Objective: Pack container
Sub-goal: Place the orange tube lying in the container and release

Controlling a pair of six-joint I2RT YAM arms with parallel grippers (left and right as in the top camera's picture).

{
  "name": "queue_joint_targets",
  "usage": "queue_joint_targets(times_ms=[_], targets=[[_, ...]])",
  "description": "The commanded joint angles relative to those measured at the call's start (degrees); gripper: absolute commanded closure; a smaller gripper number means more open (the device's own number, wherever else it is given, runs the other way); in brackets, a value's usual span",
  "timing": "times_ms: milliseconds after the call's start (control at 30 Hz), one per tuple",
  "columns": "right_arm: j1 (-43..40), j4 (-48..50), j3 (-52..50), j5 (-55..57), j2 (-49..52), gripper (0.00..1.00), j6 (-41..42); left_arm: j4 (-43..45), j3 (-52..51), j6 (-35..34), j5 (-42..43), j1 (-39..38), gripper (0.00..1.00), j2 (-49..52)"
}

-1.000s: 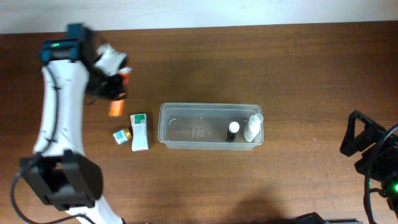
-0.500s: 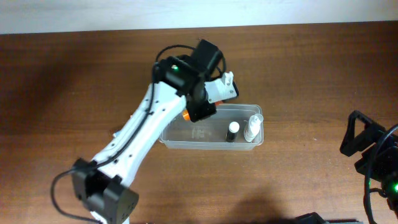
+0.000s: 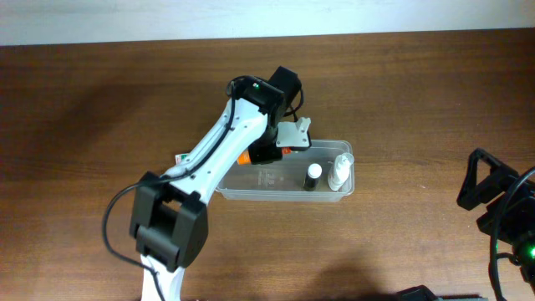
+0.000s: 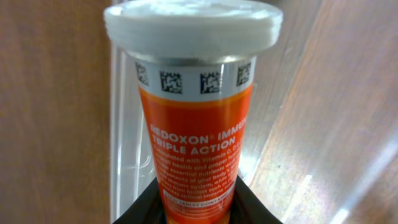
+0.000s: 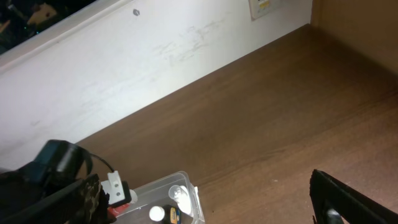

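Surface: brown wooden table [image 3: 418, 100].
Left gripper [image 4: 196, 210]: clamped on the orange tube [image 4: 196, 140], above the container [image 3: 251, 193].
Right gripper [image 3: 489, 194]: well apart; fully open.

The container [image 3: 280, 197] is noted as clear glossy plastic; table [image 3: 401, 100] as smooth wood grain; orange tube [image 4: 196, 149] as glossy-labelled, capped in white plastic.

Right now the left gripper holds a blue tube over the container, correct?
Not blue. The left wrist view shows the tube is orange with a white cap. The left gripper does hold it over the container.
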Motion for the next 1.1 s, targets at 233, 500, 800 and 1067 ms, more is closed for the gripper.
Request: queue_joint_targets(times_ms=[233, 500, 800, 1067], targets=[[-0.5, 0.2, 0.0, 0.9, 0.2, 0.02, -0.6, 0.7, -0.6, 2.8, 2.1, 1.0, 0.71, 6.2], [-0.5, 0.2, 0.0, 0.9, 0.2, 0.02, -0.6, 1.0, -0.4, -1.5, 2.1, 1.2, 0.48, 6.1], [-0.5, 0.2, 0.0, 0.9, 0.2, 0.02, -0.6, -2.3, 4.4, -6.4, 2.2, 1.2, 0.48, -0.7], [-0.5, 0.2, 0.0, 0.9, 0.2, 0.02, -0.6, -6.9, 5.6, -15.1, 1.6, 8.4, 0.28, -16.0]])
